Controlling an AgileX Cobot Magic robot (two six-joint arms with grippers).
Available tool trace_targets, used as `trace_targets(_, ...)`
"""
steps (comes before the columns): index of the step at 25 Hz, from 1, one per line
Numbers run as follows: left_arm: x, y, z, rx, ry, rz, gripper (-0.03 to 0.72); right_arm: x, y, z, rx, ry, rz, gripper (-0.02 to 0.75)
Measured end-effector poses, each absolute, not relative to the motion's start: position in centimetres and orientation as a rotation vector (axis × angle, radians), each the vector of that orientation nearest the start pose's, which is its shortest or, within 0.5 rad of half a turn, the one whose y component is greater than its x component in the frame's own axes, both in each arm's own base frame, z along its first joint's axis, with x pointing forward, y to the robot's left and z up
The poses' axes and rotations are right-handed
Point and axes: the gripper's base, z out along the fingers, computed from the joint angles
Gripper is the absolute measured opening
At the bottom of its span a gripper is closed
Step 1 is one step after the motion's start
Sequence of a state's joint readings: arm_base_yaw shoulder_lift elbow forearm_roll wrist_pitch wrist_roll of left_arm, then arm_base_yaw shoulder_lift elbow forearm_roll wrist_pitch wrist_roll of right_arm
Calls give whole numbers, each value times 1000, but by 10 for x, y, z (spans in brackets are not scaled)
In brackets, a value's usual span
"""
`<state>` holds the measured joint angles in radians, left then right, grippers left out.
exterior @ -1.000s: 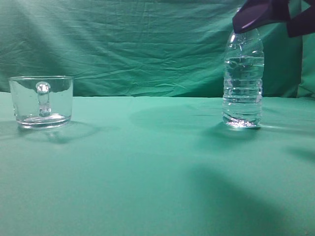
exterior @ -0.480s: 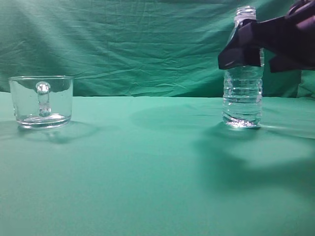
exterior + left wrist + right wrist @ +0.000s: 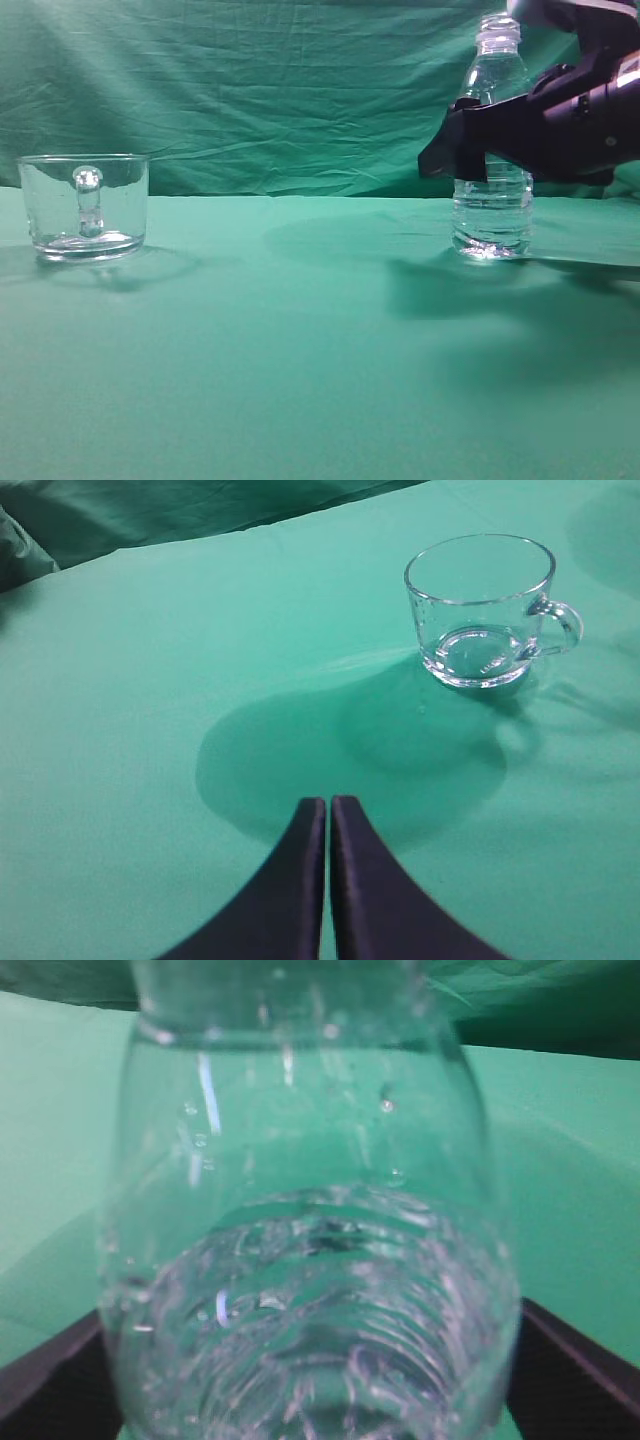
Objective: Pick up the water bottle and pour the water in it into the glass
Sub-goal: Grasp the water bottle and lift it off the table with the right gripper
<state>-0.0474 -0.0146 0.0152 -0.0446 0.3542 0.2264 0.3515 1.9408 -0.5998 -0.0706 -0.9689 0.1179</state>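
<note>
On the right of the exterior view, the small clear ribbed plastic water bottle (image 3: 492, 150) stands upright on the green cloth-covered counter (image 3: 300, 350), uncapped as far as I can tell, pale threaded neck showing at top. Dark right gripper (image 3: 470, 150) sits level w/ the bottle's mid-body, approaching side-on, probably so the bottle can later be tipped by rolling the wrist. Whether it's squeezing yet: can't tell from here. Short wide clear glass mug w/ looped handle (image 3: 85, 205) stands well apart at far left, handle facing the camera, looks empty.

Left wrist view: left gripper (image 3: 328, 880) fingers pressed together, nothing between them, hovering over bare cloth; mug (image 3: 485, 610) ahead & to the right, thick base, straight walls, mouth up, ready to receive.

Right wrist view: bottle (image 3: 310, 1240) fills the frame, rounded shoulder, ribs below, droplets on the inside wall, clear water (image 3: 320, 1350) in lower part. Dark fingers (image 3: 570, 1360) flank it at both bottom corners, so spread around it; contact not clear
</note>
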Motion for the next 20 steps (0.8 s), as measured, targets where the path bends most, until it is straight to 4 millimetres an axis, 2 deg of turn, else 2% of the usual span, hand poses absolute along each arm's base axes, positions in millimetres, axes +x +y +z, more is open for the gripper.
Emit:
trace_targets(6, 53, -4, 177, 224, 1825, 82, 0, 305, 118, 111, -300, 1833, 358, 643)
trace_targets(7, 53, -4, 177, 224, 1825, 82, 0, 306, 118, 112, -300, 1830, 359, 577)
trace_targets(9, 53, -4, 177, 224, 1825, 82, 0, 306, 118, 112, -300, 1828, 359, 519)
trace_targets(12, 53, -4, 177, 224, 1825, 82, 0, 306, 118, 112, -299, 1825, 359, 519)
trace_targets(13, 53, -4, 177, 224, 1825, 82, 0, 306, 118, 112, -299, 1825, 359, 474)
trace_targets(20, 53, -4, 177, 224, 1825, 82, 0, 306, 118, 112, -299, 1825, 359, 488)
